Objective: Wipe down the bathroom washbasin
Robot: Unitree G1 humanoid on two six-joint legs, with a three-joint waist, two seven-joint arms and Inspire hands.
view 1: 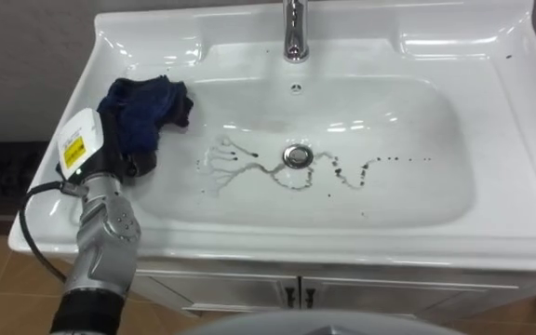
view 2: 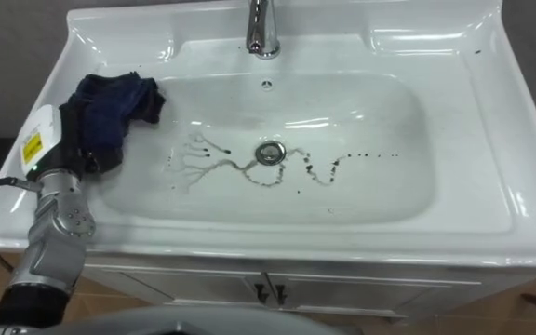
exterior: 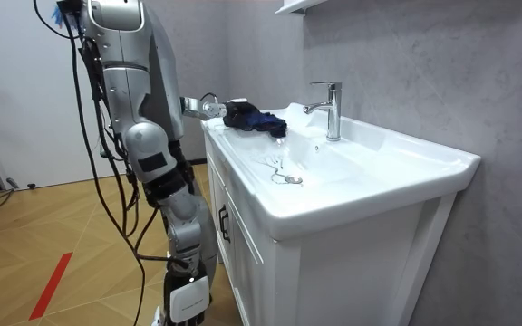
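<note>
Cloth of dark blue fabric [view 1: 142, 110] bunched on the left inner slope of the white ceramic basin [view 1: 505, 219], with the robot's left hand [view 1: 84, 141] at it.

The left hand reaches over the left rim and its front part is buried under the cloth, so I cannot tell if it is clamped on the cloth or loose. Thin dark stains [view 1: 268, 172] run in a wavy line across the basin bottom, from near the cloth, past the round metal drain [view 1: 297, 155], toward the right side. The chrome tap [view 1: 294, 33] stands at the middle of the back rim. In the room view the robot stands upright beside the white cabinet [exterior: 352, 263] under the basin.
</note>
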